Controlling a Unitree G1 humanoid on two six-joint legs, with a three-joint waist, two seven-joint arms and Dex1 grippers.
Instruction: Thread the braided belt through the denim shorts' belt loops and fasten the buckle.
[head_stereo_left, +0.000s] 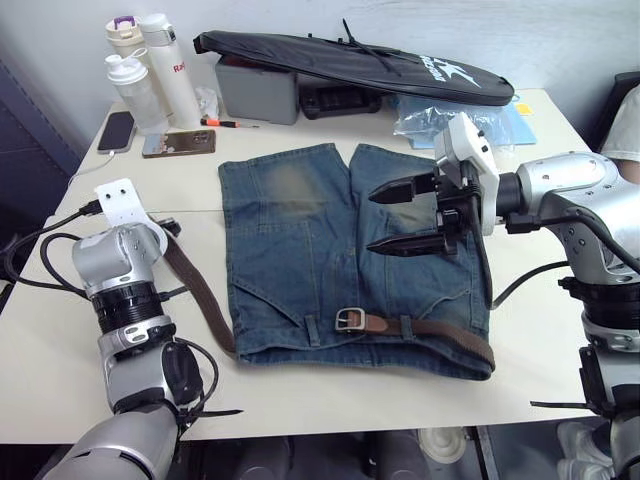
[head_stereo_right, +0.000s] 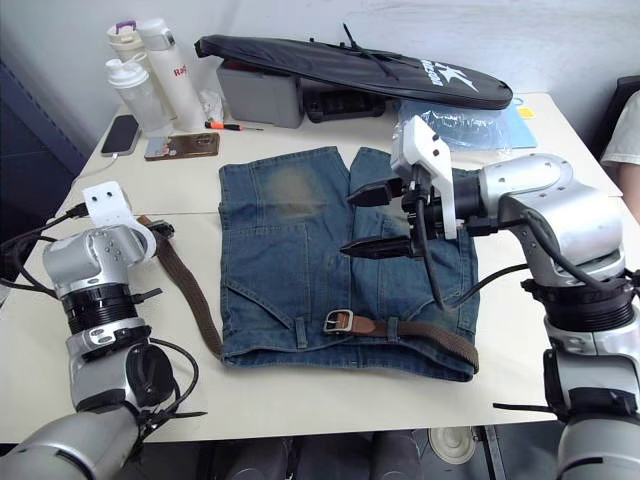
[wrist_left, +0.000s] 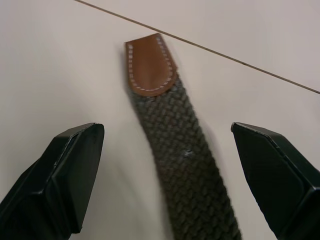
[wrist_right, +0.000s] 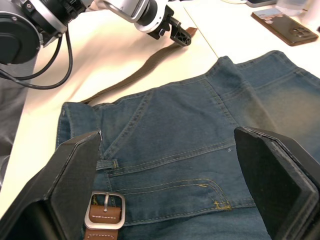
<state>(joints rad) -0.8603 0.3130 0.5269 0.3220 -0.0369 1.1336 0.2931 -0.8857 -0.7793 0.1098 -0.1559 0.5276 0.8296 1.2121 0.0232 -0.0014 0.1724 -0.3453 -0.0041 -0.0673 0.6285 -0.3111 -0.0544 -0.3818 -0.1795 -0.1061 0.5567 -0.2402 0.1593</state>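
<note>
The denim shorts (head_stereo_left: 340, 260) lie flat at the middle of the table (head_stereo_left: 560, 330), waistband toward the near edge, with the braided belt (head_stereo_left: 200, 290) running along the waistband from the buckle (head_stereo_left: 350, 319) and its free end trailing toward the left edge. The left gripper (wrist_left: 167, 150), fingers apart, straddles the belt's tan tip without touching it. The right gripper (head_stereo_left: 405, 215), fingers apart, hovers over the shorts' right leg.

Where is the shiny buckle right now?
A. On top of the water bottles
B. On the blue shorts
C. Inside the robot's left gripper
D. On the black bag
B: the buckle lies on the denim shorts, at the waistband, with neither gripper touching it.
</note>
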